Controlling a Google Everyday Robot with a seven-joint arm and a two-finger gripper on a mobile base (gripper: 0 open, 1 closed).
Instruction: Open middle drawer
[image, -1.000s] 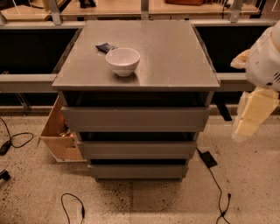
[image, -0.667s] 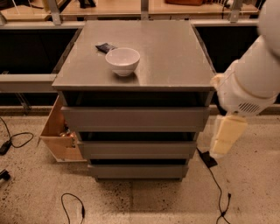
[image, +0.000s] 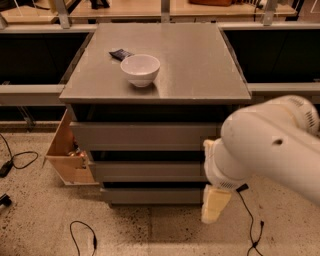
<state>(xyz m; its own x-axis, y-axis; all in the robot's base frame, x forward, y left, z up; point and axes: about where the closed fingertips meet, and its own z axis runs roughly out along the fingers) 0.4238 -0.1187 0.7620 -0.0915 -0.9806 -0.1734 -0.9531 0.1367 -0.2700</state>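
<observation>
Partly hidden: the smooth white arm (image: 270, 145) at lower right covers the right end of the middle drawer (image: 147, 171).
Gripper (image: 216, 204): cream, blocky, low at centre-right, beside the lowest drawer (image: 150, 195); we cannot tell whether it is released or clenched.
Middle drawer: centre of frame, second of three; flat matte-grey front.
Cabinet top (image: 200, 65): smooth grey slab bearing a round white bowl (image: 140, 69).
Unclear: we see a small dark thing (image: 121, 53) behind the bowl.

I see speckled floor (image: 150, 232) before the grey cabinet (image: 200, 65), an open wooden box (image: 64, 155) at its left, pale benches (image: 130, 7) behind it; the gripper (image: 215, 206) hangs by its lower right.
</observation>
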